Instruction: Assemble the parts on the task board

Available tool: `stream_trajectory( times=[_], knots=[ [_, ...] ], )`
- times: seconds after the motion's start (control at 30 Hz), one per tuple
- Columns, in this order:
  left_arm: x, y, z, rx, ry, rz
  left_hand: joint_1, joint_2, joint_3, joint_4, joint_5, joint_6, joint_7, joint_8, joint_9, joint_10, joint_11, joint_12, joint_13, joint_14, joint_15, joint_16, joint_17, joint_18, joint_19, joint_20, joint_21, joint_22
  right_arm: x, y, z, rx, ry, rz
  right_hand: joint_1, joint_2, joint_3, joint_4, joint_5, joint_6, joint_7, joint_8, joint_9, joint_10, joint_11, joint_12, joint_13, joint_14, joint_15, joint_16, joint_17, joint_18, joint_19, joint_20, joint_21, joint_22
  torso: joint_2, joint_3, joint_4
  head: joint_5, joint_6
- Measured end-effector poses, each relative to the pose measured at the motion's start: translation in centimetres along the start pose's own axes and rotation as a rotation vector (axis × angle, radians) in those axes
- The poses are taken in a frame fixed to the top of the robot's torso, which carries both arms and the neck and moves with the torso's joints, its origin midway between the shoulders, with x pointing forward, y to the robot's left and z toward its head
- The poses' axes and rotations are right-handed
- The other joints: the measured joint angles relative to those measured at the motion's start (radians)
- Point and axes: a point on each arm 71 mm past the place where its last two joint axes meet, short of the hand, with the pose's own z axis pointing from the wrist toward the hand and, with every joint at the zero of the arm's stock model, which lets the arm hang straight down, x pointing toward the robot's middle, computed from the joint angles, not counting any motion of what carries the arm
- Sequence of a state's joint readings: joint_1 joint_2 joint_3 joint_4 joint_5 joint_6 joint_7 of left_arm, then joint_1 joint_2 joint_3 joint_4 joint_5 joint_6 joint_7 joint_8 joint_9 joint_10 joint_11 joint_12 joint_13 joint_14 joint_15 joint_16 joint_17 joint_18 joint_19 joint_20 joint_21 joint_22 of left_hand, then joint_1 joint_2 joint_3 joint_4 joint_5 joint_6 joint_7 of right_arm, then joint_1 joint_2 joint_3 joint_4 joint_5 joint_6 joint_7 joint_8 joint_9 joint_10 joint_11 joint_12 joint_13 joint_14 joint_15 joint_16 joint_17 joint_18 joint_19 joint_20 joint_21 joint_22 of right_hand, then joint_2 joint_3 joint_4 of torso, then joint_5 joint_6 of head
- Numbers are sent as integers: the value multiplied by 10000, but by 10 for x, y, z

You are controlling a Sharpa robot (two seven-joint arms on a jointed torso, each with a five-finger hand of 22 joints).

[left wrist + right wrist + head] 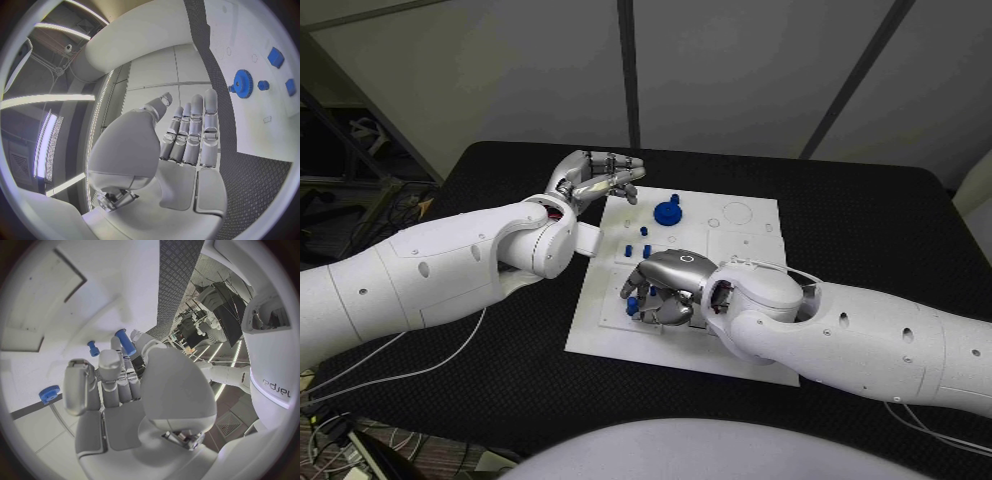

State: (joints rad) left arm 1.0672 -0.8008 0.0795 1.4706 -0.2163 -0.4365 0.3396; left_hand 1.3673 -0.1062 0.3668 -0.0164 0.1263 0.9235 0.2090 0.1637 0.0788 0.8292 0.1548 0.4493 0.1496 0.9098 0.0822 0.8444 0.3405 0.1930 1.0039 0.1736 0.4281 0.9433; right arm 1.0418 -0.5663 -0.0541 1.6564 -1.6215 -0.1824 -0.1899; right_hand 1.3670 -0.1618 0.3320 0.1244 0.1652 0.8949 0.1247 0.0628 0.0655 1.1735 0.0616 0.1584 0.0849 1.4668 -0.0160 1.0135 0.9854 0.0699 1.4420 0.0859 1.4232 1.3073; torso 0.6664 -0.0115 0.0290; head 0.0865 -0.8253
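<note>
Board [733, 290]: gear [668, 212] seated far; pegs [638, 249] loose mid-board; assembly judged early.
Right hand [661, 290]: fingers pinching a peg [125, 341].
Left hand [596, 178]: fingers apart, empty.

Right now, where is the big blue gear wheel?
In the head view, the blue gear sits on the far part of the white task board, just beside the left hand, untouched.
</note>
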Motion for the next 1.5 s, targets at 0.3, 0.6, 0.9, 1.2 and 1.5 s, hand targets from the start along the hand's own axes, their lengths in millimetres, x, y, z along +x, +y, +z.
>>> stream_trajectory(
  times=[0.3,0.6,0.9,1.2,1.5],
  knots=[
    [0,1,1,-36,14,-5,-40,40,-12,12,0,0,0,0,0,-14,13,28,1,0,0,0,-3,1,0,0,0,-5,-4,-3,-5,29,-506,94,53,-52,-463,81,0,-828,-226,0,1,-108,-10,73,125,0,0,66,20,1,0,0,0,0,5,5,-2,-28,7],
    [-1,2,1,-84,3,1,-39,39,-40,-17,0,1,0,0,0,-14,13,28,1,0,0,0,-3,0,0,0,-39,-14,-16,-21,-33,221,-1531,502,139,34,-774,202,1,-448,66,218,146,-179,-10,303,263,1,-1,66,-68,0,-36,-37,-63,0,-7,17,-12,-91,77],
    [-7,5,-1,-188,-104,17,-39,39,-40,-17,0,1,0,-1,0,-13,13,28,-8,0,0,0,-2,0,0,0,-39,-14,-51,-69,-93,1945,-2584,1491,-323,-6,-1563,625,739,1288,-52,1151,546,1247,-239,2504,1721,-2,-218,788,609,-241,254,-112,577,6,-86,7,-98,-571,196],
    [-9,8,-2,-266,-169,-24,-39,38,-40,-17,0,1,-1,40,0,-13,13,28,-7,0,0,0,-11,1,0,0,-39,-13,-58,-108,-147,4352,-2809,2885,-373,339,-3181,1082,1752,1163,-102,1674,947,1919,-320,11107,11058,-16,-344,2239,2000,-398,250,-186,979,7,-154,26,-249,-1100,374],
    [-11,9,-3,-313,-210,-32,-38,38,-40,-17,0,1,-1,39,0,-13,13,28,-7,0,0,0,-11,1,0,0,-39,-12,-44,-114,-167,5407,-2367,3282,-85,627,-4194,1217,1805,1012,-101,2006,1175,2883,-275,13972,12232,-18,-268,5387,3230,-396,250,-186,988,5,-162,60,-385,-1261,364]
  ],
)
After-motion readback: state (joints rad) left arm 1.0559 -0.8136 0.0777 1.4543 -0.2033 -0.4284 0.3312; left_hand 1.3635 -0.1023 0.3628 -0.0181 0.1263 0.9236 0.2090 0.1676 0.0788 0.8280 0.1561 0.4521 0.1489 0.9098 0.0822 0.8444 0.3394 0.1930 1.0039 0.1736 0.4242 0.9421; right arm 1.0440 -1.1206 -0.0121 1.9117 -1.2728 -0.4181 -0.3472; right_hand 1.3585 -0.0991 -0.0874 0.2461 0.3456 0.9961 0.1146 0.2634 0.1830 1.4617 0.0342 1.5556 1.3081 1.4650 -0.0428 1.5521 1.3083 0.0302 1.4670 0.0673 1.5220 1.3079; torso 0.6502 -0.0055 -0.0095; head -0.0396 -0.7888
